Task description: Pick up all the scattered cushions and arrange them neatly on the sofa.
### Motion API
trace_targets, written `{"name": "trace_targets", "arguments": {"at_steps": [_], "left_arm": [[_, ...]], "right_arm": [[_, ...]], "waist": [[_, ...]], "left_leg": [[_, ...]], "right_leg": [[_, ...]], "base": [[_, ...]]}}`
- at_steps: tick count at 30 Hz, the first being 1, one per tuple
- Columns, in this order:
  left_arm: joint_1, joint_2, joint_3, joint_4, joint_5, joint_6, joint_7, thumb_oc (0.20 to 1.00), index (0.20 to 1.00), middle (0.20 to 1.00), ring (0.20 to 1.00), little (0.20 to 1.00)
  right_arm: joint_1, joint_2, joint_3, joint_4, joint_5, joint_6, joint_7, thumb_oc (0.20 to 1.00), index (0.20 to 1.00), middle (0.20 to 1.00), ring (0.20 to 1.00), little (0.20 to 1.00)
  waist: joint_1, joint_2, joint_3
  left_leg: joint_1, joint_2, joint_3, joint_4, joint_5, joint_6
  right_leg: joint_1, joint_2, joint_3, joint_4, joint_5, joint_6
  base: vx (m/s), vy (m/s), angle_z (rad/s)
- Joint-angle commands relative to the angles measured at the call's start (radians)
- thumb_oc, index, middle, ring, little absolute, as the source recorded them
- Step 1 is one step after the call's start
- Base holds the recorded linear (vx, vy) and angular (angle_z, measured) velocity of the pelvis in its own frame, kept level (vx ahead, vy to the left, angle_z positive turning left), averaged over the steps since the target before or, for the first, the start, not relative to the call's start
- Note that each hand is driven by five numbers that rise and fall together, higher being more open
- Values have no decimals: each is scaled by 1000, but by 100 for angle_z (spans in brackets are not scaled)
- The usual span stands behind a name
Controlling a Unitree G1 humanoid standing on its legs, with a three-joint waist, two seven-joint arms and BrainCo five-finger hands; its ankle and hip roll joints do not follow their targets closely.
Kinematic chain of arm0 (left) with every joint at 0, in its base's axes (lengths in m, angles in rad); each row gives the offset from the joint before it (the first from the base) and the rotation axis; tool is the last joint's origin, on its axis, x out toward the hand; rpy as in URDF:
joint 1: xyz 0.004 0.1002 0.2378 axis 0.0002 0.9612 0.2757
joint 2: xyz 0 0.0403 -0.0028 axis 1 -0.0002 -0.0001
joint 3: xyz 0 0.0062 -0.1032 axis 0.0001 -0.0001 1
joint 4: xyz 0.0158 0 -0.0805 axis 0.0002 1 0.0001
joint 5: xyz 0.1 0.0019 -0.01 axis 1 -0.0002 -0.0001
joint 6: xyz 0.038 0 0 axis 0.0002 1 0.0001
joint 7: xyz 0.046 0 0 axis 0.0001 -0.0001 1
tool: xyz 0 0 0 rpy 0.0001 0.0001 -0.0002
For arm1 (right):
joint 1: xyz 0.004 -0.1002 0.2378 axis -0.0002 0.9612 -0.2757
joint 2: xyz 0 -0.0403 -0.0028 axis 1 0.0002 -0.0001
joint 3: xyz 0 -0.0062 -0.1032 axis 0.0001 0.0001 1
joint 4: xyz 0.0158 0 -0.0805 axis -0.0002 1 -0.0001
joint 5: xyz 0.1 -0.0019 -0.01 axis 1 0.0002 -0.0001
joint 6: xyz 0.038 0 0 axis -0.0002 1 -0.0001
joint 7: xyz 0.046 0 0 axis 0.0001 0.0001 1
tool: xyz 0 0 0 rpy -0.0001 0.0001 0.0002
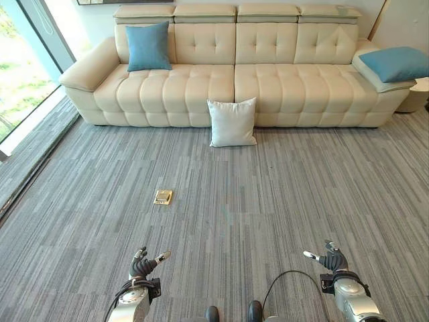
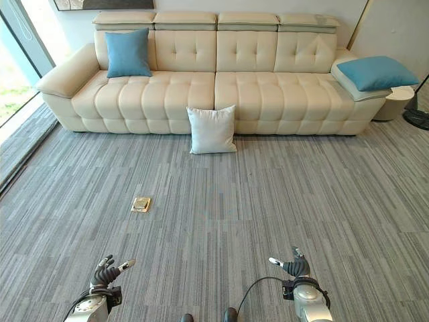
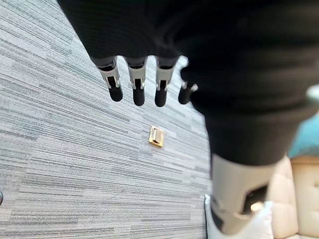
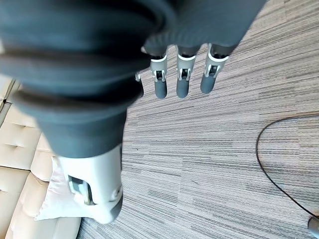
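White cushion (image 1: 232, 122) on floor, leaning against sofa (image 1: 234, 80) at 12 o'clock; left robot hand (image 1: 143, 264) and right robot hand (image 1: 330, 258) released, empty.

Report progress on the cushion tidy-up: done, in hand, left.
Done: a blue square cushion stands against the cream sofa's backrest; another blue cushion lies on its armrest.
In hand: nothing. The left hand and right hand hang open over the grey carpet.
Left: the white square cushion on the floor, leaning against the sofa front.
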Motion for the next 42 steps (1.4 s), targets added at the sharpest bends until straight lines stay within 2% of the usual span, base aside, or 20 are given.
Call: {"name": "trace_targets", "arguments": {"at_steps": [1, 14, 29, 42], "left_arm": [[-41, 15, -9, 15, -3, -18, 1, 1000, 1000, 1000, 1000, 1000], [-45, 8, -28, 30, -9, -9, 3, 1000, 1000, 1000, 1000, 1000], [-48, -2, -54, 42, -49, 1, -27, 1000, 1000, 1000, 1000, 1000], [-26, 7, -45, 9, -58, 1, -25, 1000, 1000, 1000, 1000, 1000]], "right_arm": [[-23, -16, -51, -31, -7, -11, -32, 1000, 1000, 1000, 1000, 1000], [-5, -5, -67, -18, 12, -13, -48, 1000, 1000, 1000, 1000, 1000], [15, 8, -50, -9, 8, -1, -38, 1000, 1000, 1000, 1000, 1000], [6, 9, -28, -17, -4, 4, -28, 1000, 1000, 1000, 1000, 1000]], "waist": [[-2, -11, -16], [-14, -17, -18], [-36, -8, -19], [-25, -8, -11]], "left_leg": [[34, 13, 44, 0, -106, -52], [44, 18, 54, 0, -109, -51], [48, 20, 74, 0, -112, -50], [38, 16, 57, 0, -109, -49]], "right_leg": [[63, -31, -27, 2, -167, 71], [64, -21, -10, 2, -170, 70], [59, -18, 19, 2, -166, 71], [56, -21, 5, 2, -168, 71]], "base": [[0, 0, 0], [-1, -1, -2], [1, -3, -6], [4, 2, -1]]}}
